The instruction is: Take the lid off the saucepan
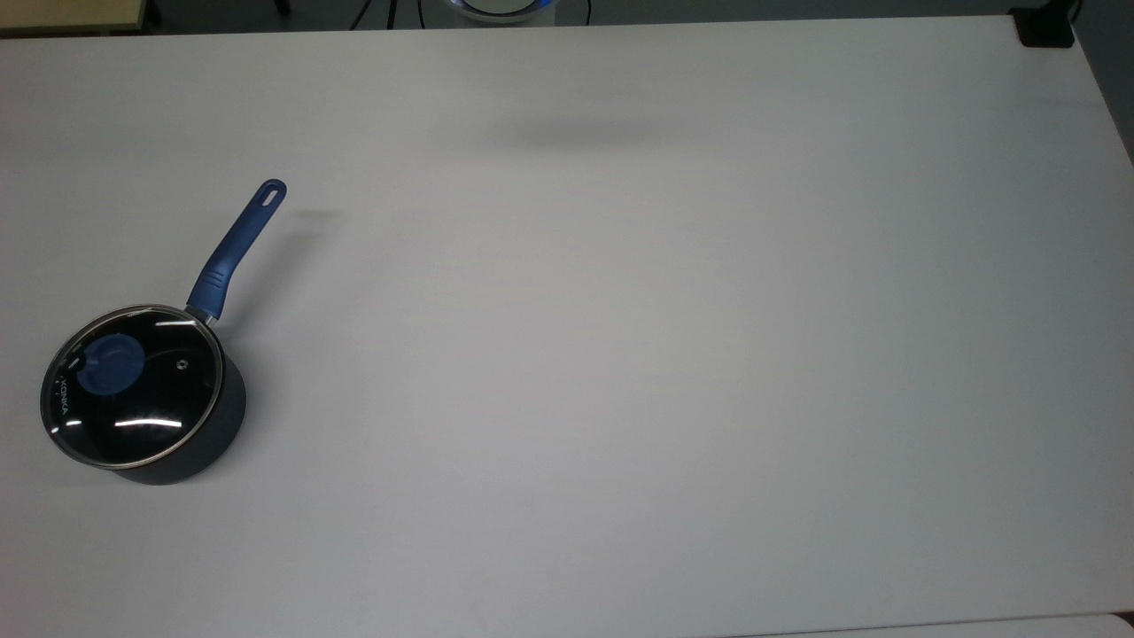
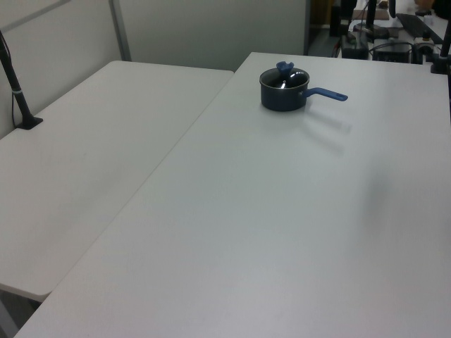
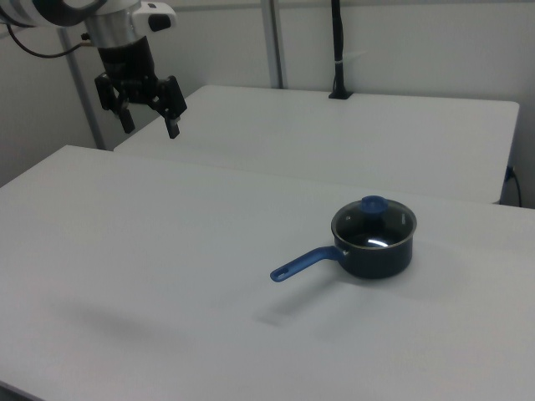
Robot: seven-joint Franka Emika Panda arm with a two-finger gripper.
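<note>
The small dark saucepan [image 1: 199, 439] stands at the top view's left on the white table [image 1: 620, 354], its long blue handle [image 1: 237, 248] pointing up and to the right. The glass lid [image 1: 146, 416] with its blue knob [image 1: 108, 363] sits closed on the pan. The left view shows the saucepan [image 2: 284, 96] at the far end of the table. In the right view the saucepan [image 3: 376, 246] sits at centre right, and my gripper [image 3: 150, 127] hangs open and empty high at the upper left, far from the pan.
A second white table [image 2: 77, 162] adjoins on the left view's left. A black post [image 3: 338, 50] stands clamped on that table's far edge. Equipment and cables [image 2: 387, 28] crowd the space beyond the table's far end in the left view.
</note>
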